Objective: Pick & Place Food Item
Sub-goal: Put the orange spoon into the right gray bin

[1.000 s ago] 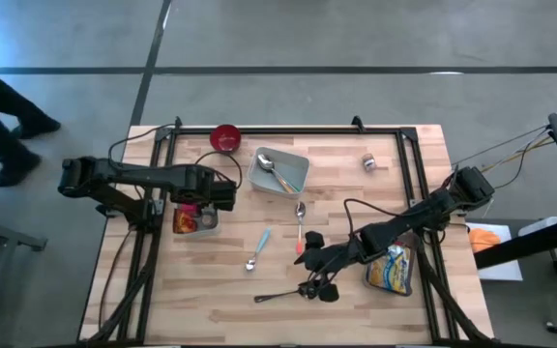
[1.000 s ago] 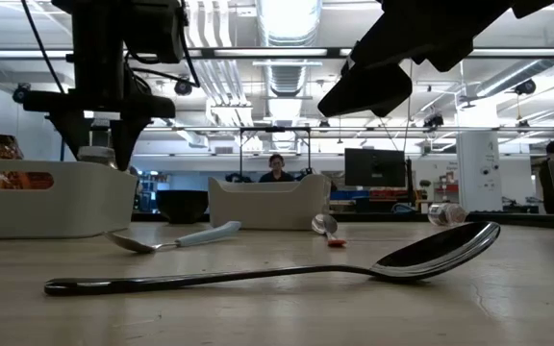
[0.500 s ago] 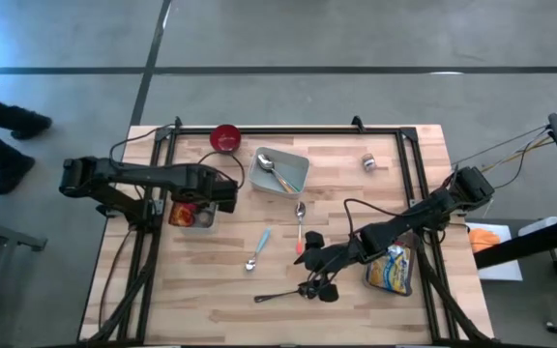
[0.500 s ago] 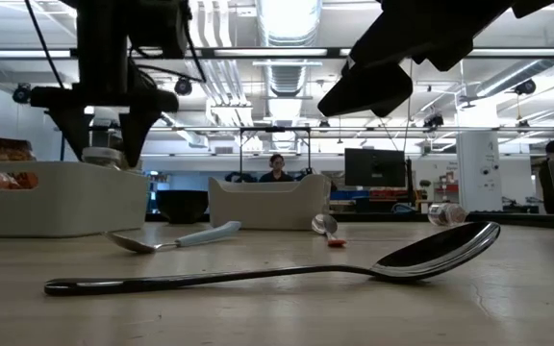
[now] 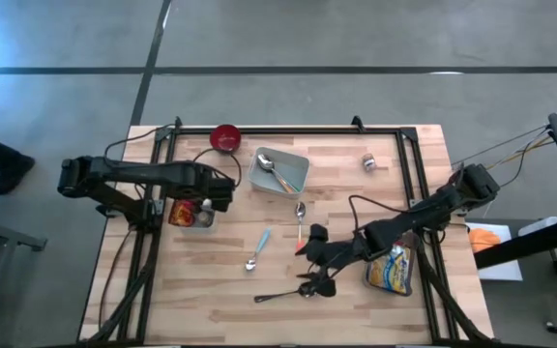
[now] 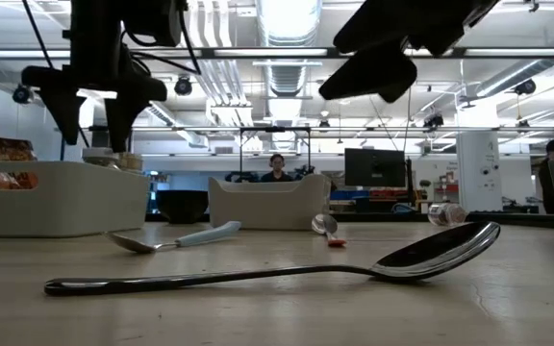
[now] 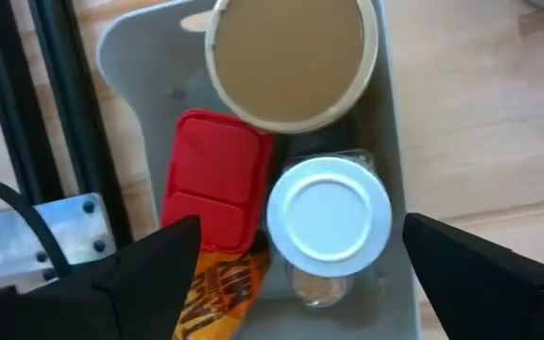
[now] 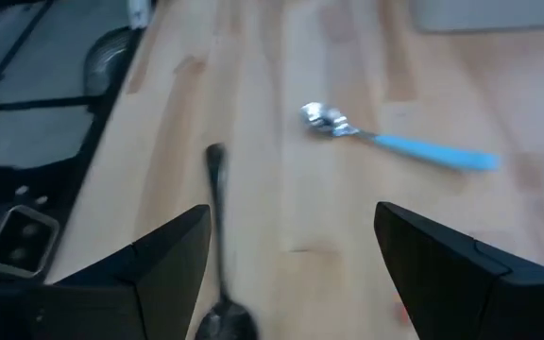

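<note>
Food items point(image 7: 329, 212) in one bin point(image 7: 121, 57): four.

jar point(image 7: 329, 212) – clear, white round lid, upright | place – in grey bin point(image 7: 388, 123), touching red packet point(image 7: 211, 179), just beside tan-lidded cup point(image 7: 291, 57) | grip – free, none on it

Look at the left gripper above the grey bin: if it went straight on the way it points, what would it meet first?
Most likely the white-lidded jar, which sits between the open fingers of the left gripper inside the grey bin, beside a red pack. Depth is unclear.
</note>
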